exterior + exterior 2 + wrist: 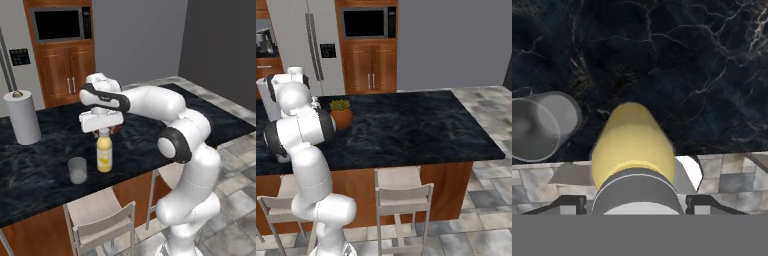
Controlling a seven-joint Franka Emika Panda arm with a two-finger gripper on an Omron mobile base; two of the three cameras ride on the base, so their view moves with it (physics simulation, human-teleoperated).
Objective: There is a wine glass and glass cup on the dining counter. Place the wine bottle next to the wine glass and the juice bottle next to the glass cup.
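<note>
While the juice bottle (104, 154) is standing upright close to the counter's (45, 170) near edge, the hand (101, 121) is hovering right over its grey cap, fingers (567, 204) sitting apart on either side of the cap; whether they are touching it I cannot tell, so the grip is uncertain. Just to the bottle's left, the glass cup (77, 170) is resting apart from it, even nearer that same edge. Toward the far left corner, a paper-towel roll (22, 117) is standing. Across the right half of the counter, dark stone is lying bare out to the right edge, with a potted plant (340, 113) sitting beside the arm. Below the near edge, stools (102, 223) are tucking in.
</note>
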